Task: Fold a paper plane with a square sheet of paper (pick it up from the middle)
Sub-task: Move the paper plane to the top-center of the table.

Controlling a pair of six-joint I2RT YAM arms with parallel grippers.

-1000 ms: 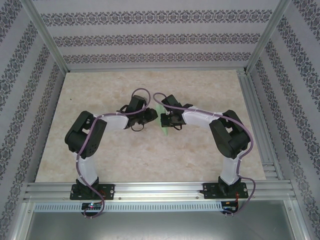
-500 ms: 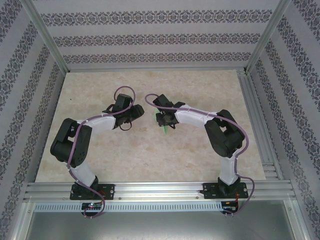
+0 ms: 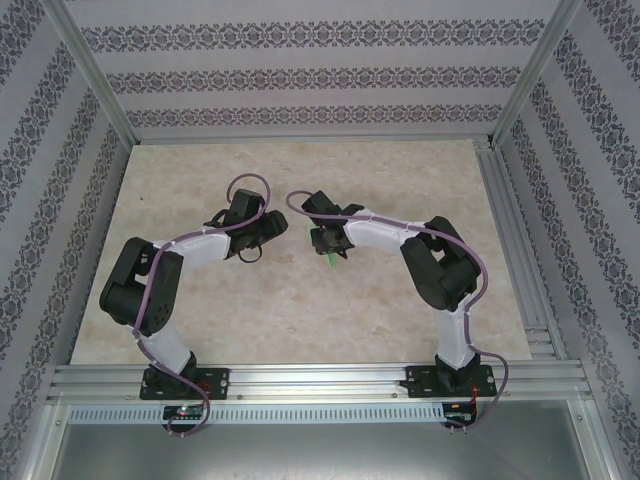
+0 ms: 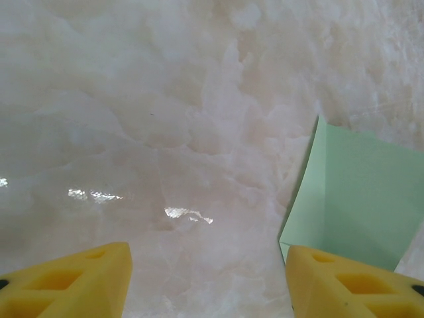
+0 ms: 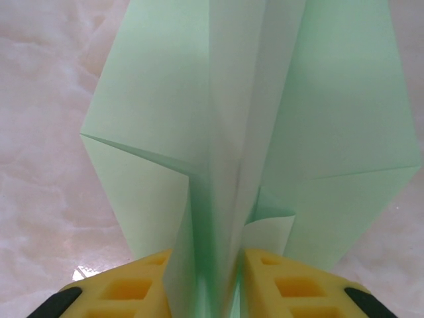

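Both elbows (image 3: 440,270) bent, right end effector (image 5: 207,265) part open around paper plane (image 5: 252,132) (mid-crease).

bare table (image 4: 165,119) ahead of the left gripper (image 4: 209,281) and on its left, free to pass, paper plane (image 4: 358,192) close on its right, barring that side

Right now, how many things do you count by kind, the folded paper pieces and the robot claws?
Folded green paper, the paper plane: 1
Robot claws, the left claw open and the right claw part open around the paper: 2
Total: 3
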